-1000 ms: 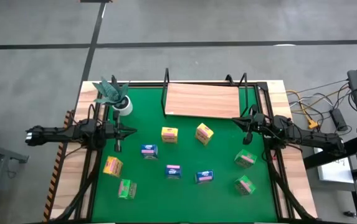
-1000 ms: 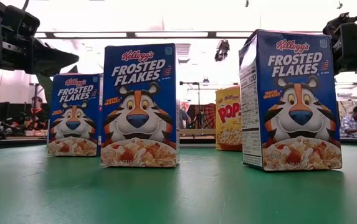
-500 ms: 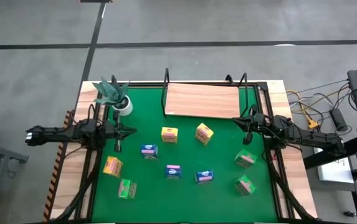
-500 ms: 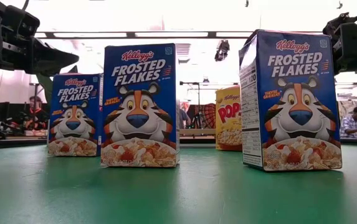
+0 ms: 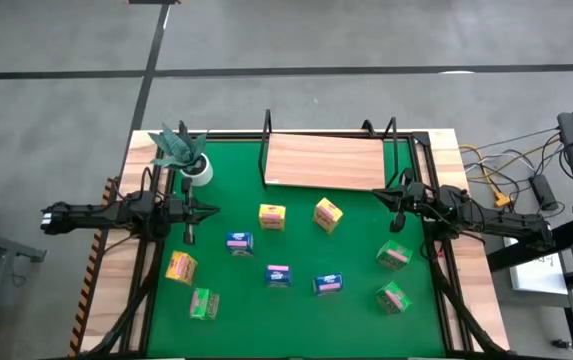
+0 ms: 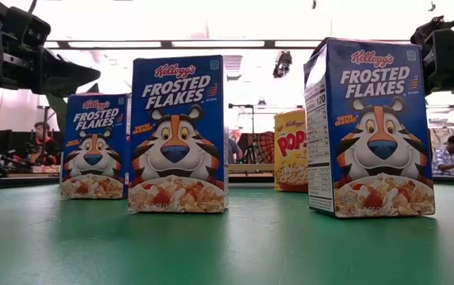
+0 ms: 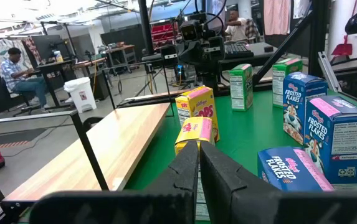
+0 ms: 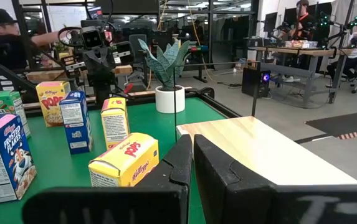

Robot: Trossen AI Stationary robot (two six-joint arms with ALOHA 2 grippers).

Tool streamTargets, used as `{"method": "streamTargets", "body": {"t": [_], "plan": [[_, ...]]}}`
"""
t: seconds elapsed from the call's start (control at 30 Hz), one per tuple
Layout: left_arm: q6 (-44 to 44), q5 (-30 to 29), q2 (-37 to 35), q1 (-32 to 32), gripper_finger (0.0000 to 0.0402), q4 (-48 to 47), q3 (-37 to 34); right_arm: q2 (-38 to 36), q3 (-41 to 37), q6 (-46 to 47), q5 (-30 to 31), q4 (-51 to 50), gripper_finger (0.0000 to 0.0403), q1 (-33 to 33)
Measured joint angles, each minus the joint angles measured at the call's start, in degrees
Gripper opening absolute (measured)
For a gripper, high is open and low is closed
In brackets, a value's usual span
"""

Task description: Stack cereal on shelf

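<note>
1. Closest to the front edge of the worktop: two glossy green cereal boxes, one low on the left (image 5: 202, 303) and one low on the right (image 5: 393, 298), both sitting on the flat green mat (image 5: 296, 320).
2. A bit further in, three blue cardboard boxes with pink marks (image 5: 278, 275) spread out in a loose row mid-mat. From table height they stand upright, shiny printed fronts facing out (image 6: 177, 133). A yellow-orange box (image 5: 181, 266) sits off to the left, and a third green one (image 5: 393, 256) to the right.
3. Next, two more yellow-orange boxes (image 5: 272, 216) side by side, just in front of the shelf; the right one (image 5: 328, 213) is turned at an angle.
4. Left claw (image 5: 213, 210) hovers over the mat's left side, dark fingers pressed together, holding nothing. Right claw (image 5: 378, 194) is by the shelf's front right corner, also pinched closed and empty.
5. At the back: the shelf (image 5: 324, 161), a smooth pale wood board in a thin black wire frame, no boxes on it.
6. Back left corner: a round white pot with a spiky teal plant (image 5: 188, 155).
</note>
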Motion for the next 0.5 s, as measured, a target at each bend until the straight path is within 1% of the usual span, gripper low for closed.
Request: {"method": "streamTargets", "body": {"t": [0.5], "plan": [[0.0, 0.0, 0.0, 0.0, 0.0, 0.0, 0.0, 0.0, 0.0, 0.0, 0.0, 0.0, 0.0009, 0.0]]}}
